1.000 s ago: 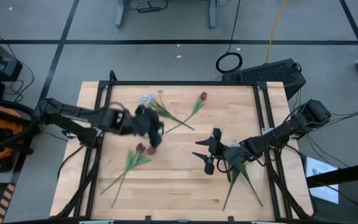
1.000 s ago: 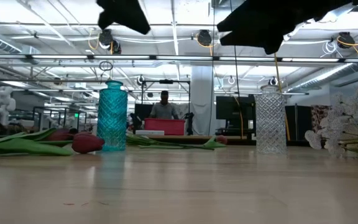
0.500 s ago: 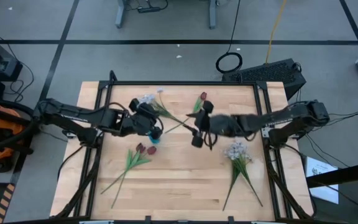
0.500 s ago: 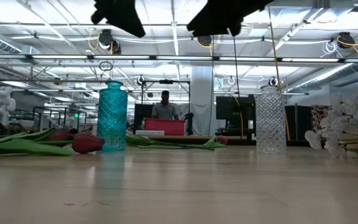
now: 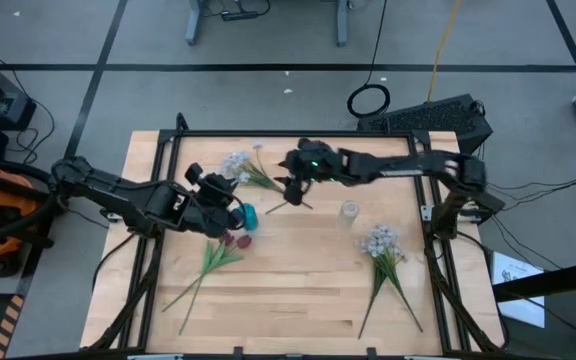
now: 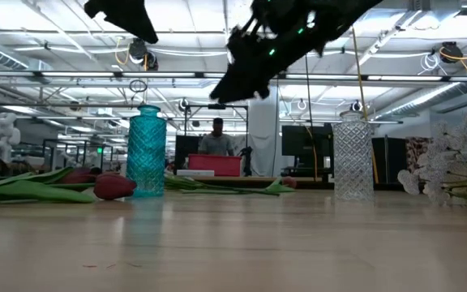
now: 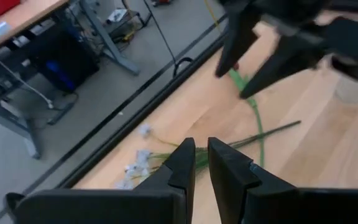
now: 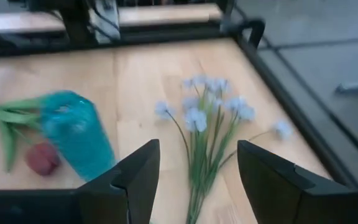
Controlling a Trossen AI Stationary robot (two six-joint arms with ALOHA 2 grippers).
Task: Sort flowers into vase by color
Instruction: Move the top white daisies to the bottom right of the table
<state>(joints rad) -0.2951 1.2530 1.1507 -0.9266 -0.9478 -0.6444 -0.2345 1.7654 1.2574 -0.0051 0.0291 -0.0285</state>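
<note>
Wooden surface (image 5: 288, 290) centre frame: my right hand (image 5: 290, 187) spread, empty, above pale-blue blossom spray (image 5: 240, 163) upper middle. My left hand (image 5: 230, 212) pressed together, empty, beside teal glass vase (image 5: 248, 214). Dark red tulip heads (image 5: 234, 240) lie below it.

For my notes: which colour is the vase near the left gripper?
Teal, with a diamond-cut pattern; the low view shows it best.

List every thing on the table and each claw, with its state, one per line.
Teal vase: upright, no flowers in it.
Clear vase: upright, empty.
Red flowers: lying flat beside the teal vase.
White spray: lying flat near the right edge.
Pale-blue spray: lying flat.
Left claw: shut, empty.
Right claw: open, empty.
</note>
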